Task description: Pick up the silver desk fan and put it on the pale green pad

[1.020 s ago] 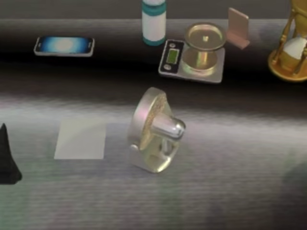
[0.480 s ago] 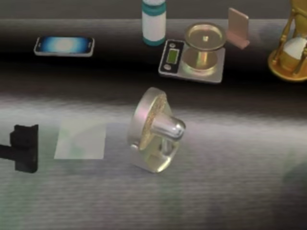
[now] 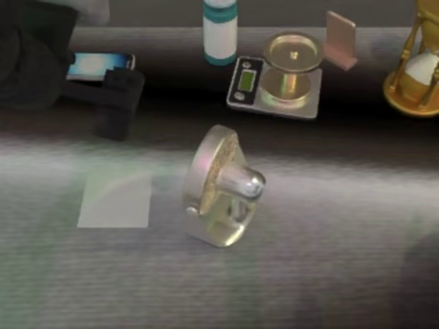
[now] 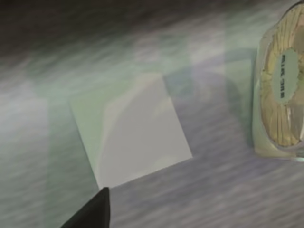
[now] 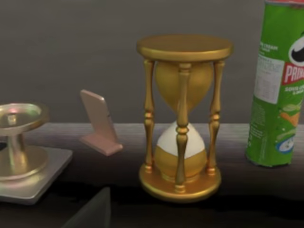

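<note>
Silver desk fan (image 3: 221, 188) upright mid-counter, grille toward nine o'clock, chrome hub toward three. Pale green pad (image 3: 115, 199) flat just beside it at nine o'clock, bare. Left claw (image 3: 118, 103) hovering at ten o'clock over the phone (image 3: 96, 64); fingers apart or together, cannot tell. Right arm out of the top view. Probably rigid, top-heavy, slick; best pinched across the grille's rim, not the dome.

Dim, uneven light is falling across the worktop (image 3: 329, 274), leaving a dark band along its far side. Bright glare is gleaming on the silver desk fan (image 3: 221, 195), and the grain is smearing softly.
</note>
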Robot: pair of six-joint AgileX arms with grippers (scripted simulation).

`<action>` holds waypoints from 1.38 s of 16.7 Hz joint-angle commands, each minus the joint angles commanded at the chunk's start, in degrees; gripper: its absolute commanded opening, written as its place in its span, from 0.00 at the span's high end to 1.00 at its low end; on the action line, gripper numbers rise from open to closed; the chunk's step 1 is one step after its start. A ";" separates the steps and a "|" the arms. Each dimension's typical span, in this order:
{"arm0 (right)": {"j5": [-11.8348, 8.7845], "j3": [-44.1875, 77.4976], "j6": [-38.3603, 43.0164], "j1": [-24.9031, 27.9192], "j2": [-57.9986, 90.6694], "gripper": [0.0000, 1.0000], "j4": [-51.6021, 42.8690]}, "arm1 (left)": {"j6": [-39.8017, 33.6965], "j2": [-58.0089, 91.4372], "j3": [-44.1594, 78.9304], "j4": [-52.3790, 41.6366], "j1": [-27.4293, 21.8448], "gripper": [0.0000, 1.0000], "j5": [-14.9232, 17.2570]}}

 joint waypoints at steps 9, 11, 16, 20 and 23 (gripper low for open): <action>0.00 0.00 0.00 0.00 0.00 0.00 0.00 | -6.01 40.53 43.32 -25.99 -10.52 0.00 -1.04; 0.00 0.00 0.00 0.00 0.00 0.00 0.00 | -6.95 46.35 48.98 -29.56 -11.84 0.00 -1.37; 0.00 0.00 0.00 0.00 0.00 0.00 0.00 | -7.80 51.44 53.79 -32.61 -12.95 0.00 -1.72; 0.00 0.00 0.00 0.00 0.00 0.00 0.00 | -7.75 51.40 53.67 -32.50 -12.65 0.00 -1.66; 0.00 0.00 0.00 0.00 0.00 0.00 0.00 | -7.60 50.84 51.28 -30.26 -12.77 0.00 -1.73</action>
